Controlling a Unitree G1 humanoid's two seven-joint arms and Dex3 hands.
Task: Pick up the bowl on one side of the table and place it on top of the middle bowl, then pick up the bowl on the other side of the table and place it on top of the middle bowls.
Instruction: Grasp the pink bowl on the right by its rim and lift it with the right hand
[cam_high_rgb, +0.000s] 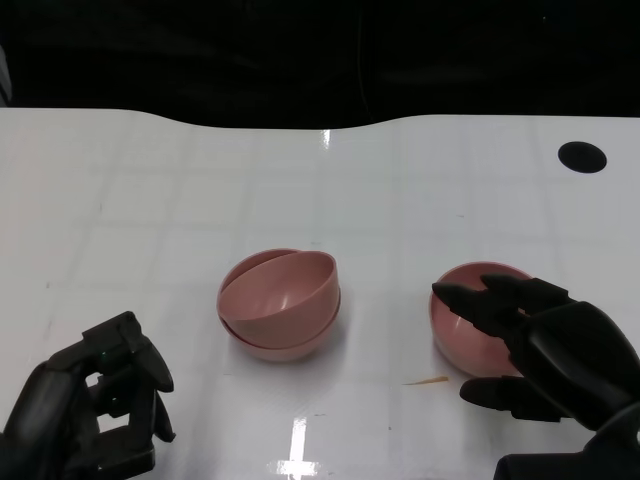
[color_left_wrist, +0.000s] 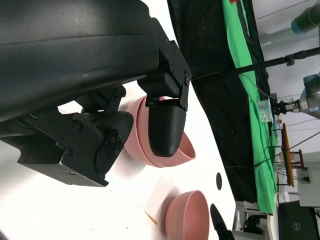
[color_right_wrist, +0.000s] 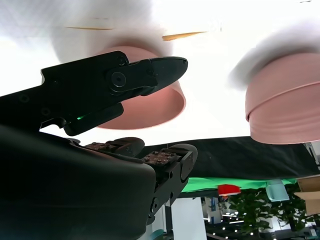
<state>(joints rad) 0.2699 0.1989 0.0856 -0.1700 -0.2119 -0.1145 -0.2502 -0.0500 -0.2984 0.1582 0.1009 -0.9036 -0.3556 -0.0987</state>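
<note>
A glossy white table (cam_high_rgb: 200, 200) is reflecting overhead light, with black curtain (cam_high_rgb: 300, 50) hanging behind it and green cloth (color_left_wrist: 245, 75) draping further beyond.

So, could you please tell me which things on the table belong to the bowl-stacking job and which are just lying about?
Part of the job:
- middle bowls, one already sitting tilted in the other
- right-side bowl, with the right robot hand reaching around it
- left robot hand, holding nothing

Just lying about:
- small yellowish sliver
- black round spot on the table
</note>
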